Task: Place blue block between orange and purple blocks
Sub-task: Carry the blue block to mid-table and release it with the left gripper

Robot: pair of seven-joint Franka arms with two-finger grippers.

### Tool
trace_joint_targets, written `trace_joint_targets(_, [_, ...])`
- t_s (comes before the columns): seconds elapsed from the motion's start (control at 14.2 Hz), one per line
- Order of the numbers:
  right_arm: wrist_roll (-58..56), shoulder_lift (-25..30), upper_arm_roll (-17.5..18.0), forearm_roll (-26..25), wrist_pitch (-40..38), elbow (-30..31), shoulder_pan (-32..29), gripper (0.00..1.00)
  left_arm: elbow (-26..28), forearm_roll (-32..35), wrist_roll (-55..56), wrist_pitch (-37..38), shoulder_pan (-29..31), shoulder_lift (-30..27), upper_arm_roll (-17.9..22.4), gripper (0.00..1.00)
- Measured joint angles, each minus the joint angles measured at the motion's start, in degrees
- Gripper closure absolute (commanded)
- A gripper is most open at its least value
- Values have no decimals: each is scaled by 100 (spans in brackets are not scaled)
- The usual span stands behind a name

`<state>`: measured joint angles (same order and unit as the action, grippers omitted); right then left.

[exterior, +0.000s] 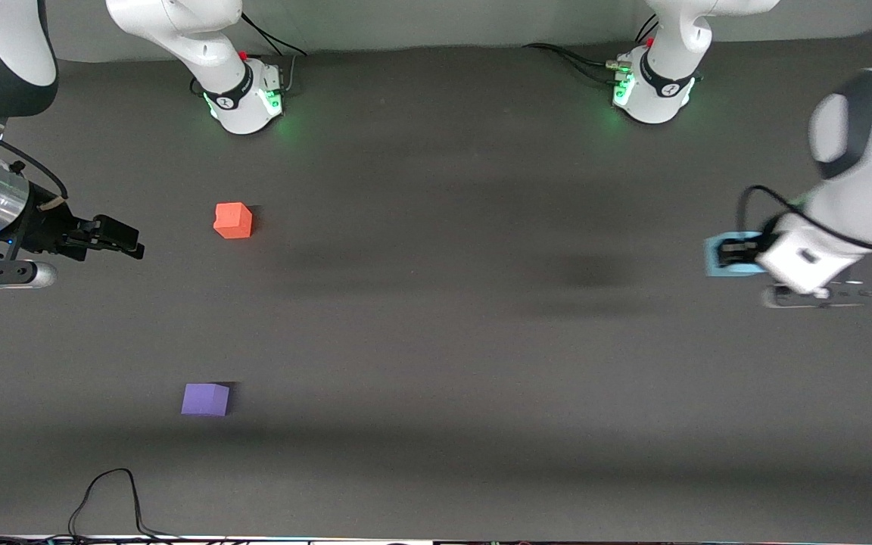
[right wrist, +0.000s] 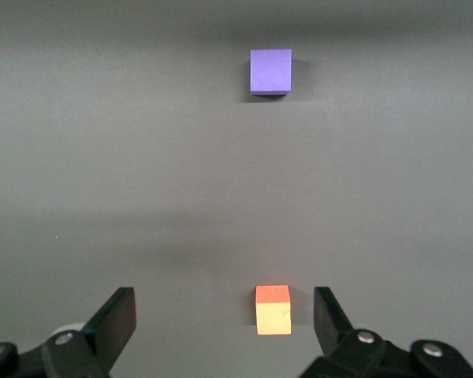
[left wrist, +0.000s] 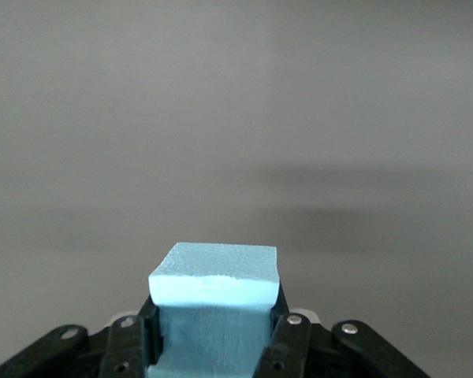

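My left gripper (exterior: 731,252) is shut on the light blue block (exterior: 717,265), held above the table at the left arm's end; in the left wrist view the blue block (left wrist: 214,276) sits squeezed between the two black fingers. The orange block (exterior: 233,220) rests on the table toward the right arm's end. The purple block (exterior: 206,399) lies nearer to the front camera than the orange one. My right gripper (exterior: 127,241) is open and empty, in the air at the right arm's end. The right wrist view shows the orange block (right wrist: 273,309) and the purple block (right wrist: 270,71).
The dark grey table mat (exterior: 436,341) bears only the two loose blocks. A black cable (exterior: 107,499) loops over the table's front edge near the purple block. The two arm bases (exterior: 247,94) stand along the back edge.
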<state>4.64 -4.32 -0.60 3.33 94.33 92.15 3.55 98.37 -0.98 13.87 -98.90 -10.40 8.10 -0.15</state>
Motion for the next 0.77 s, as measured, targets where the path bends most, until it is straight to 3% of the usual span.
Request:
trace_joint_targets(0.35, [0,0,-19,5,0,0,-1,0,-699,-156,2362,-394,-1730,782,-162,63])
trace_joint_targets(0.77, [0,-41,16,199,47,1,7,0,-1982,177,4552,-1316,-3708,2605,-196,63])
